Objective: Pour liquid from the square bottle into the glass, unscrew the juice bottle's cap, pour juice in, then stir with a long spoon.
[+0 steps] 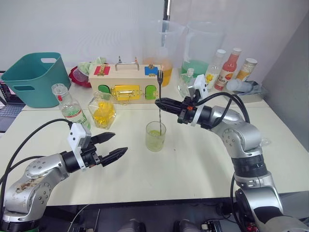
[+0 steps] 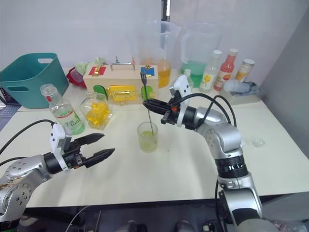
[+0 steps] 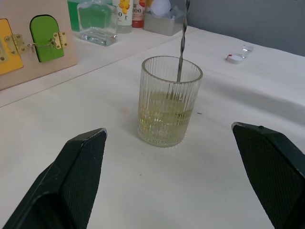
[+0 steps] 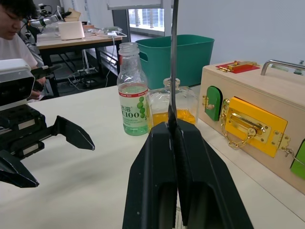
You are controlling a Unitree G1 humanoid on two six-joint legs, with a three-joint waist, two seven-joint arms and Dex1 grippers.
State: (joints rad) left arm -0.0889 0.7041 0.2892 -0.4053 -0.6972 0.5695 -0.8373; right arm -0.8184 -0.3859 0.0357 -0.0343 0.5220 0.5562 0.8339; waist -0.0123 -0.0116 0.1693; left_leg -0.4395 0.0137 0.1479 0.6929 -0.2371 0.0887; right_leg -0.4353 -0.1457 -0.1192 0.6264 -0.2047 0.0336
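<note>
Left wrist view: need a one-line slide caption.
Long spoon standing in the ribbed glass of pale yellow-green liquid, framed by the open left gripper.

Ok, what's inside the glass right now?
The glass holds pale yellow-green liquid, about half full, with the long spoon standing in it, held by the right gripper. Its bowl is hidden in the liquid.
</note>
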